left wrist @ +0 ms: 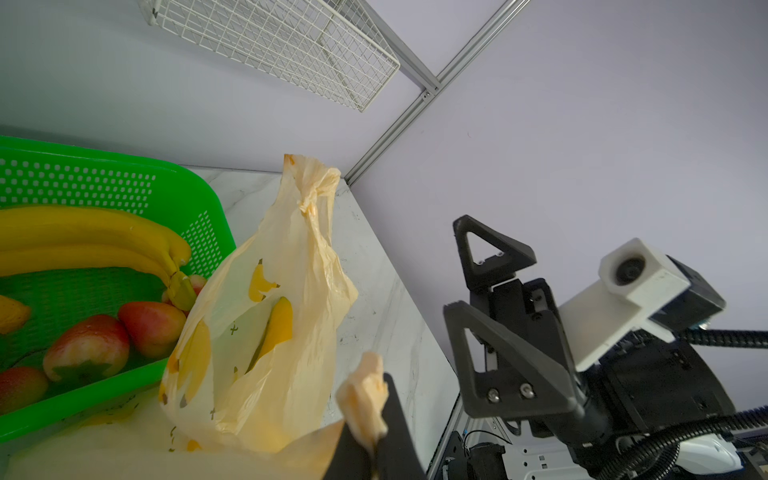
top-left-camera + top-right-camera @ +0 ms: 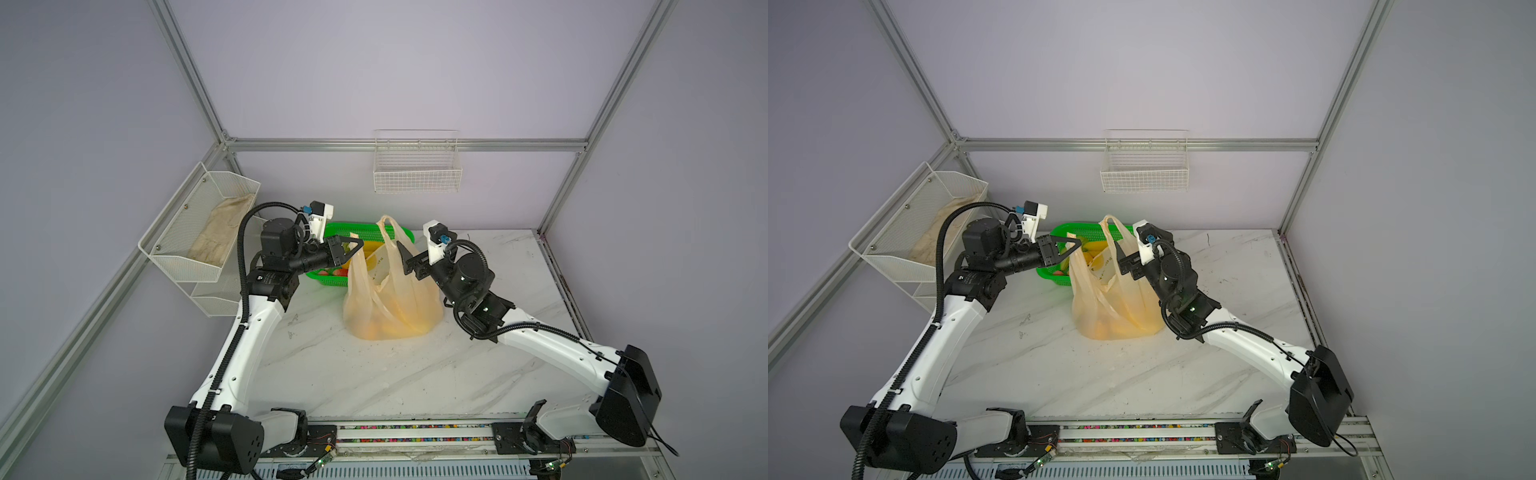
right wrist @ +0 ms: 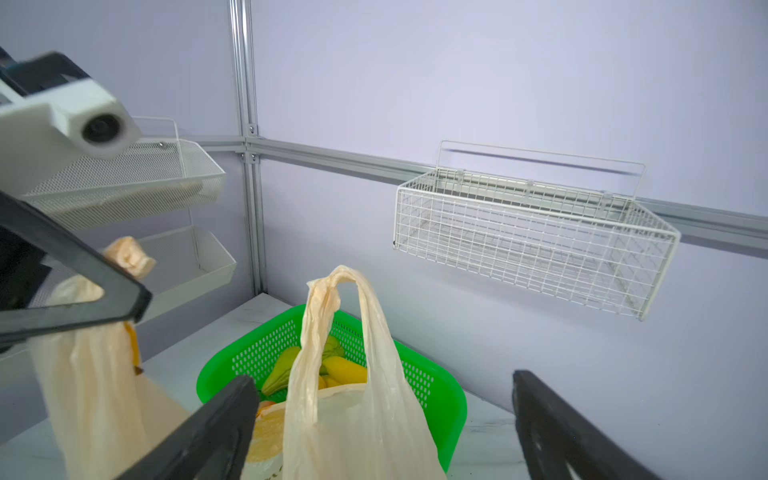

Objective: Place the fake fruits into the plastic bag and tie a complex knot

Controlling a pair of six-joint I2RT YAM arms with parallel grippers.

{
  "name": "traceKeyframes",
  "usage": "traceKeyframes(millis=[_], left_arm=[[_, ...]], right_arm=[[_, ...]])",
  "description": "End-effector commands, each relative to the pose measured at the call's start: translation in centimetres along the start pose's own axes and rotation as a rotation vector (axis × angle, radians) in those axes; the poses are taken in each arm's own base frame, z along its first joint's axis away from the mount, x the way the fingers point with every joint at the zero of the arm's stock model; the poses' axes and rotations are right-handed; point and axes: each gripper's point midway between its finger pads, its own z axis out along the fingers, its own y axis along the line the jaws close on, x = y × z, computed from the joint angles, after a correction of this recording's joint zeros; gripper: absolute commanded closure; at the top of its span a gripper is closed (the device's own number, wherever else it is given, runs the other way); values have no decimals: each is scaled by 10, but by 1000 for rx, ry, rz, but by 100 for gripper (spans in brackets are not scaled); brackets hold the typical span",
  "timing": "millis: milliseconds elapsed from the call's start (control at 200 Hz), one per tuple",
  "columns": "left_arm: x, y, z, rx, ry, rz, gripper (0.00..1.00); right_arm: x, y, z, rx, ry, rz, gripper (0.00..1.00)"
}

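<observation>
The bag [image 2: 390,299] had one handle [image 1: 362,392] clamped in the left pincer [image 2: 358,244]; the wide right pincer [image 1: 454,266] seemingly had to take the free handle [image 3: 332,286] just ahead.

Plastic bag [image 2: 1117,307] upright mid-desk [image 2: 1100,374], fake fruits [image 2: 1113,328] a yellow-orange blur through its lower film. Left pincer [image 2: 1076,243] clamped on one handle strip. Right pincer [image 2: 1122,259], jaws wide, just beside the free-standing handle loop [image 2: 1111,222]. Green basket [image 2: 1075,228] directly behind.
</observation>
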Motion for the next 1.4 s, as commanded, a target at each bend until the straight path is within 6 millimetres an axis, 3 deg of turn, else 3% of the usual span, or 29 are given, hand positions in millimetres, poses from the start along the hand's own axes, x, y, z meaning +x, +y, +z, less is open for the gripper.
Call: traceKeyframes(millis=[0, 145, 305, 595, 840, 970, 1055, 1135, 1265, 1395], left_arm=[[-16, -17, -5, 38, -36, 75, 100], [-15, -16, -4, 40, -32, 74, 100], [-14, -17, -4, 46, -28, 73, 100], [-14, -8, -6, -19, -31, 99, 100], [-24, 12, -13, -140, -76, 112, 99], [-26, 13, -15, -155, -83, 138, 82], [-33, 8, -22, -175, -115, 197, 63], [-46, -5, -36, -212, -177, 292, 45], [-66, -37, -58, -306, -276, 481, 29], [-76, -65, -62, -417, -320, 654, 23]], right_arm=[[41, 29, 20, -113, 109, -68, 3], [60, 18, 45, -1, 146, -91, 3], [78, 4, 49, 87, 172, -119, 6], [70, -5, 21, 39, 126, -90, 57], [58, -15, -1, -51, 85, 19, 83], [59, -9, 1, -94, 84, 68, 93], [59, -8, 3, -98, 80, 95, 100], [60, -7, 4, -102, 80, 128, 100], [60, -5, 6, -114, 74, 199, 100], [60, -5, 6, -113, 66, 231, 100]])
